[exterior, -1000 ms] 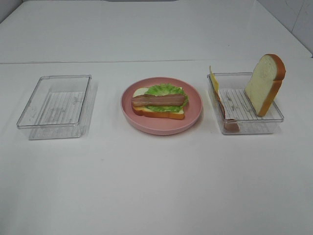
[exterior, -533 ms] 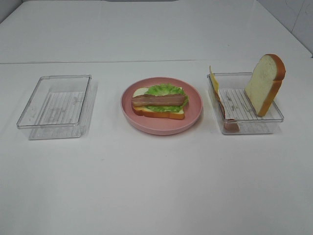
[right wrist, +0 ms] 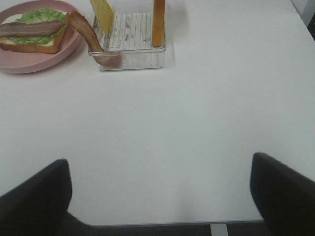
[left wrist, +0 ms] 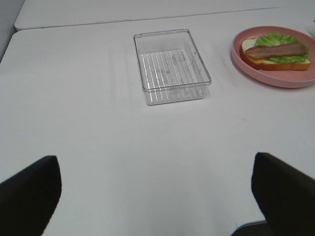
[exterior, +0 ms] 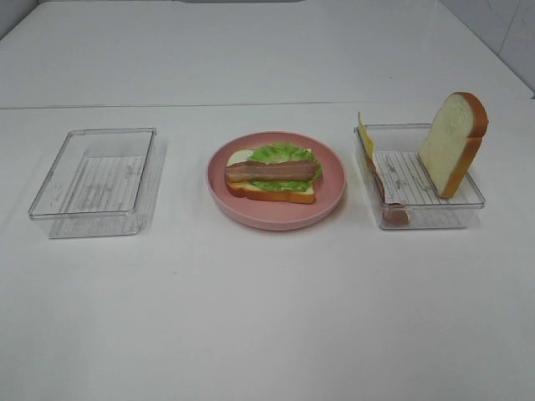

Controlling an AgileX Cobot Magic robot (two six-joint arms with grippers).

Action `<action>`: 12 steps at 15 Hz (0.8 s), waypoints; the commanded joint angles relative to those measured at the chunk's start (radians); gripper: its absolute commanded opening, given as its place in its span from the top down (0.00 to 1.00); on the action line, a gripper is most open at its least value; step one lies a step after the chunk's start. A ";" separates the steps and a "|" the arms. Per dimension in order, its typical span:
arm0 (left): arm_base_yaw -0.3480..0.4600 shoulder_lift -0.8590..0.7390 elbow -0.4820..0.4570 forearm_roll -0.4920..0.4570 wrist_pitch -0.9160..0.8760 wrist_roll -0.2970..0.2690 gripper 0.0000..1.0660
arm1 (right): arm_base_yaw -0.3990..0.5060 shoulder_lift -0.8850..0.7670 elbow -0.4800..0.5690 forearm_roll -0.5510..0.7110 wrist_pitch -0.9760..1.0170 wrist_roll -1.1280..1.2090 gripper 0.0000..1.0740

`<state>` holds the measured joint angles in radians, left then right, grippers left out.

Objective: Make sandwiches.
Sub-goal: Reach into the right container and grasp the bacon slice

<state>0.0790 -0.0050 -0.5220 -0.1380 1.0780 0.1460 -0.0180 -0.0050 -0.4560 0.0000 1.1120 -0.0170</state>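
Nearest us, our left gripper [left wrist: 153, 157] and right gripper [right wrist: 158, 158] both hang with jaws spread wide, holding nothing. The sandwich [exterior: 272, 180] lies on the pink plate [exterior: 276, 219]: white bread, ruffled green lettuce, a bacon strip on top. Right of the plate, a bread slice [exterior: 452, 144] leans upright in a clear tray [exterior: 435, 215]. Nothing differs from a second ago

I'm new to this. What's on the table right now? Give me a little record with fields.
plate: pink, between the trays, holds an open sandwich
layers: bottom slice, lettuce, bacon on top
left tray: nothing seen in it
right tray: bread slice standing on edge, cheese upright, spare bacon draped over the rim
left gripper: open, holding nothing
right gripper: open, holding nothing
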 commanded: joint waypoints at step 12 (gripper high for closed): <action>0.000 -0.023 0.002 -0.011 -0.002 0.002 0.04 | -0.004 -0.019 0.003 0.009 -0.008 -0.002 0.10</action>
<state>0.0790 -0.0050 -0.5220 -0.1400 1.0780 0.1470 -0.0180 -0.0050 -0.4560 0.0000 1.1120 -0.0170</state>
